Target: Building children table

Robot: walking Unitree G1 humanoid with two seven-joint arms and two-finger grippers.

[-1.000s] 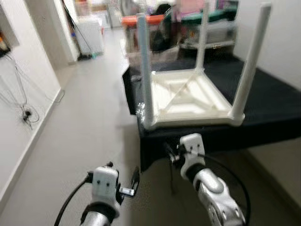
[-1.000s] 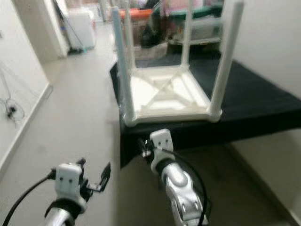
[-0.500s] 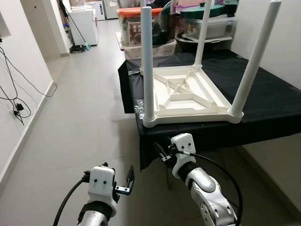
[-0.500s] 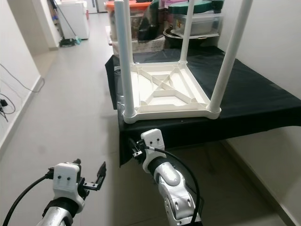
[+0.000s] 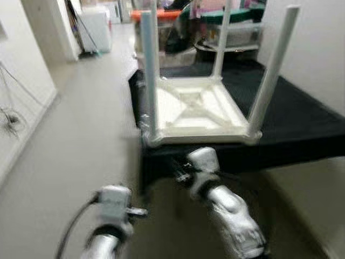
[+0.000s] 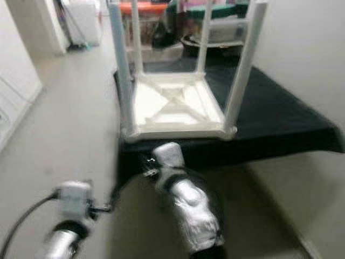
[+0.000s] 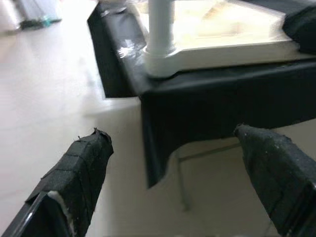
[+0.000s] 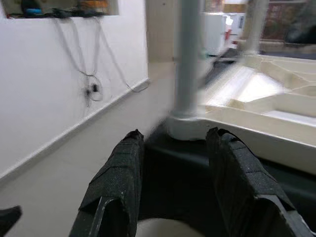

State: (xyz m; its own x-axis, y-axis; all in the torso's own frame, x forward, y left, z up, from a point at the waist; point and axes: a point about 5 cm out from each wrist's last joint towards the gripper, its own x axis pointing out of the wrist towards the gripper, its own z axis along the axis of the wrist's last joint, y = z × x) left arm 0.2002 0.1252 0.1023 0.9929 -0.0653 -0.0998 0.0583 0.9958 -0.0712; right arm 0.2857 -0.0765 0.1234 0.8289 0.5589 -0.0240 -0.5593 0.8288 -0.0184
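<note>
View blurs and shifts; upturned table (image 5: 194,110) unmoved on the black platform (image 5: 302,121) corner.
Left gripper (image 7: 173,173) gapes wide, right gripper (image 8: 173,185) partly open, both empty below the edge.

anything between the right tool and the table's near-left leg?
Nothing solid. In the right wrist view the right tool faces the leg across a short stretch of black cloth; its fingers are open.

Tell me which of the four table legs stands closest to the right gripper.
The front-left leg, at the near corner by the black platform's edge. The right gripper sits just below that corner; the other three legs stand farther right or farther back.
</note>
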